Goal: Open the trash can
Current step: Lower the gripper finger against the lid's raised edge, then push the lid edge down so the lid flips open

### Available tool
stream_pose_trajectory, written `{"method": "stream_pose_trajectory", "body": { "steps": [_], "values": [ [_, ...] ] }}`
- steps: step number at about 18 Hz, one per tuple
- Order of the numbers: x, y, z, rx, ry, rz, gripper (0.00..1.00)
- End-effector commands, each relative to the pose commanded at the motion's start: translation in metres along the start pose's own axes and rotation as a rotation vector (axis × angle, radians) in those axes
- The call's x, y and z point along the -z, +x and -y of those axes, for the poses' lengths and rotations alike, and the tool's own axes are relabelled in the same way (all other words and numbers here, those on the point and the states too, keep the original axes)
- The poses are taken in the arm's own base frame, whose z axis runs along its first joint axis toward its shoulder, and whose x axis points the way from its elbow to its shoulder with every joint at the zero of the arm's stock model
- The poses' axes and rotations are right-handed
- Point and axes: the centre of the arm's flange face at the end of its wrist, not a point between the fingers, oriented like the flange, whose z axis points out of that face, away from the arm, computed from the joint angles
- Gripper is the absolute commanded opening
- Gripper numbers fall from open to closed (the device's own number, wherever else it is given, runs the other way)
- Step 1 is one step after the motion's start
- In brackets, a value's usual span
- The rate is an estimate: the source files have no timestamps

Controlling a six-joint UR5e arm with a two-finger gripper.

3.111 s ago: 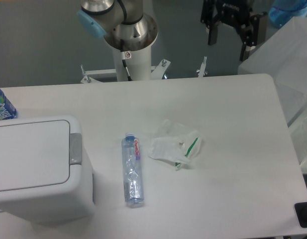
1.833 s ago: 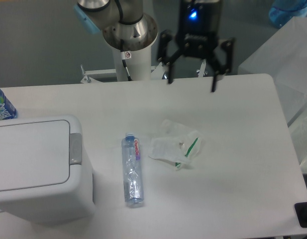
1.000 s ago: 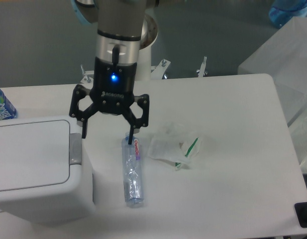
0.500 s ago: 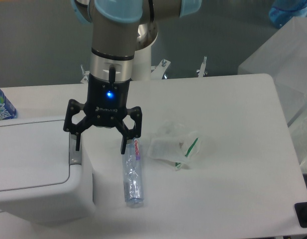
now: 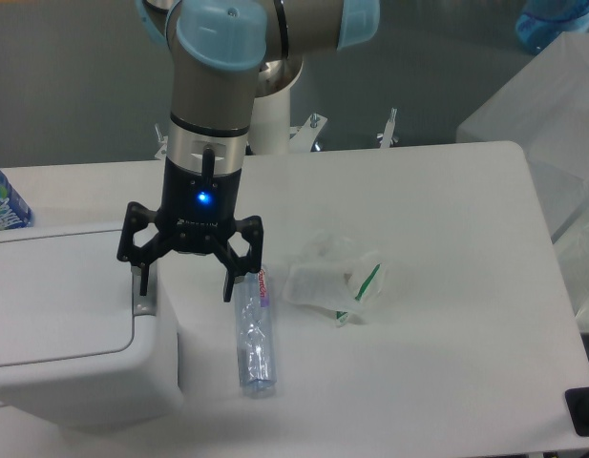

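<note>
Hovering hand (image 5: pixel 186 289) over trash can (image 5: pixel 65 324)

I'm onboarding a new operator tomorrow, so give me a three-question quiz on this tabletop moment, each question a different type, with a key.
1. True or false: the lid of the trash can is already raised.
2. Multiple choice: one finger of the pincer hangs over which part of the bin? A) the grey latch B) the far left corner C) the base
3. Short answer: what lies on the table directly right of the clear bottle?

Key:
1. False; the lid lies flat and closed.
2. A
3. A crumpled clear plastic bag with a green strip.
</note>
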Motion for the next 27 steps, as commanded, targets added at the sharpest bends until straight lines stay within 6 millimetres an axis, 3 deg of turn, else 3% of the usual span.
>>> {"method": "stream_pose_trajectory", "body": {
  "steps": [27],
  "values": [
    [-0.01, -0.008, -0.008, 0.0, -0.017, 0.054, 1.0]
  ]
}}
